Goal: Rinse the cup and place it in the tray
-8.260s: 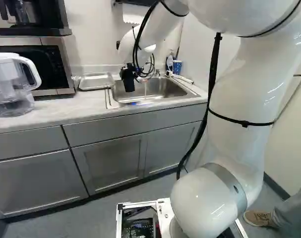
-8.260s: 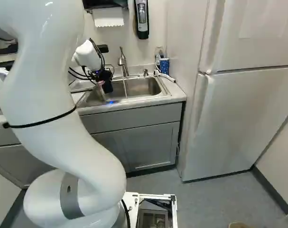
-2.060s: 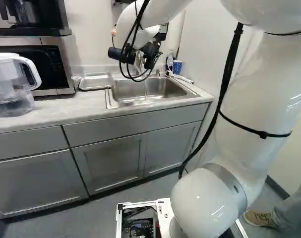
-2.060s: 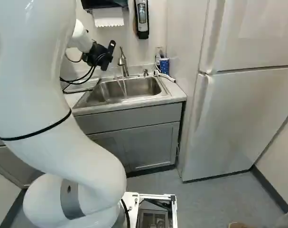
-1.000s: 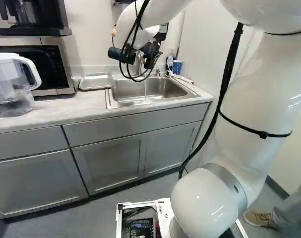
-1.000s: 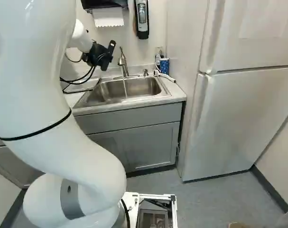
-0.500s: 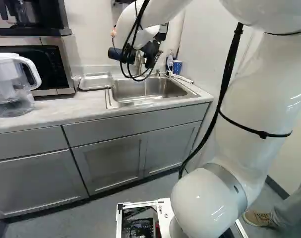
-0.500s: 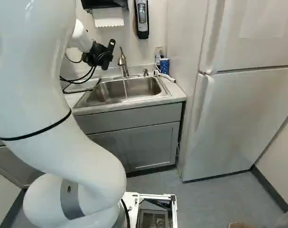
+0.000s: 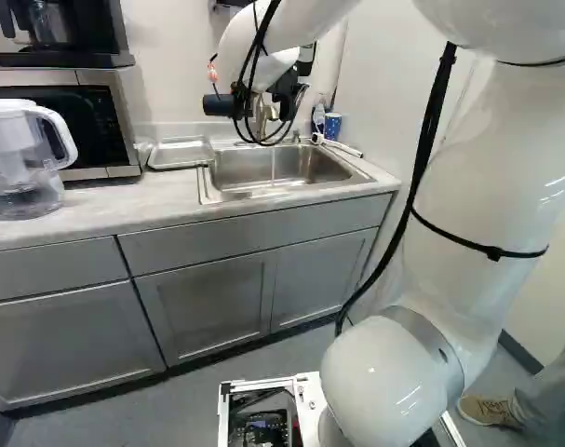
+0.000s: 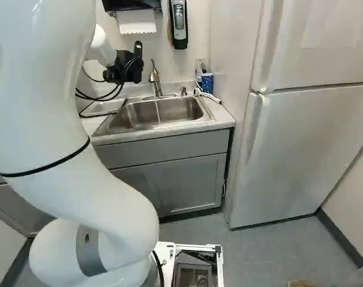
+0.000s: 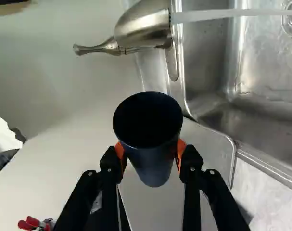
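Observation:
In the left base view my gripper (image 9: 245, 101) is up over the back-left part of the sink (image 9: 282, 172), with the dark cup (image 9: 219, 104) held roughly on its side. The wrist view shows the gripper (image 11: 150, 150) shut on the cup (image 11: 153, 166), orange pads pressing from both sides and the dark mouth visible. Water (image 11: 232, 14) runs from the faucet (image 11: 146, 29) into the sink, apart from the cup. The metal tray (image 9: 180, 154) stands on the counter left of the sink; part of the tray (image 11: 213, 144) shows beyond the cup in the wrist view.
A blue patterned cup (image 10: 207, 82) and a bottle stand behind the sink's right corner. The microwave (image 9: 96, 121) and a water pitcher (image 9: 21, 158) are on the counter at left. A fridge (image 10: 307, 131) rises at right; a paper towel dispenser hangs above.
Since the oldest frames the arm has lifted the cup from low over the sink and tipped it sideways. Over the last half second the wrist has turned slightly, the cup with it. The base has stayed put.

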Controlling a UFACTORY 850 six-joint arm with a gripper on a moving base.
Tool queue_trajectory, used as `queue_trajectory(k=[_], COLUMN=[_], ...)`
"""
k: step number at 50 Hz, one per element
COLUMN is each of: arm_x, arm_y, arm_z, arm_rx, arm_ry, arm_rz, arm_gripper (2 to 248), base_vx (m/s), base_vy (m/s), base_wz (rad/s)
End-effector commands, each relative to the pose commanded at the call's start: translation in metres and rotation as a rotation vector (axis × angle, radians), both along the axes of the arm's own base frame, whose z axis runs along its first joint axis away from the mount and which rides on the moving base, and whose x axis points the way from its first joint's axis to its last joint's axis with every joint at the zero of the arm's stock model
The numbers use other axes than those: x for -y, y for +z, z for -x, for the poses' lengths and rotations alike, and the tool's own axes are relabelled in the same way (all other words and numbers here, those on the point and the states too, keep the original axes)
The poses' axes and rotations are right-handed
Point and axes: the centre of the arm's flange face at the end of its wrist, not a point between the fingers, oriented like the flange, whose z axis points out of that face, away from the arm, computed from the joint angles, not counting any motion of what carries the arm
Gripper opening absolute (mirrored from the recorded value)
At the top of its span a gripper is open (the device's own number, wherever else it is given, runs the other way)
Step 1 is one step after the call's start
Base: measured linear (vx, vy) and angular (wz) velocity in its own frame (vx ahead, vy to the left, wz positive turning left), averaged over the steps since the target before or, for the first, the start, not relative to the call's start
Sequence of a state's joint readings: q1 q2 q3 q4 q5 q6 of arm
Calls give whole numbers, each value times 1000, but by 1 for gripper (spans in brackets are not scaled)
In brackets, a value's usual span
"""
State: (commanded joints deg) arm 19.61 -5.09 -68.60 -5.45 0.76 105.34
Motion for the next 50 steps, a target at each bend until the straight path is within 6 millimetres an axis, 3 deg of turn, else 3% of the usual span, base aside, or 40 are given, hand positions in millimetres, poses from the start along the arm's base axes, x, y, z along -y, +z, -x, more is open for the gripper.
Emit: queue_trajectory(k=[50], arm_x=[0], arm_y=[0], arm_z=[0], arm_rx=[159], arm_ry=[228], arm_rz=[446], arm_gripper=[121], base_vx=[0], base_vy=[0], base_wz=[0])
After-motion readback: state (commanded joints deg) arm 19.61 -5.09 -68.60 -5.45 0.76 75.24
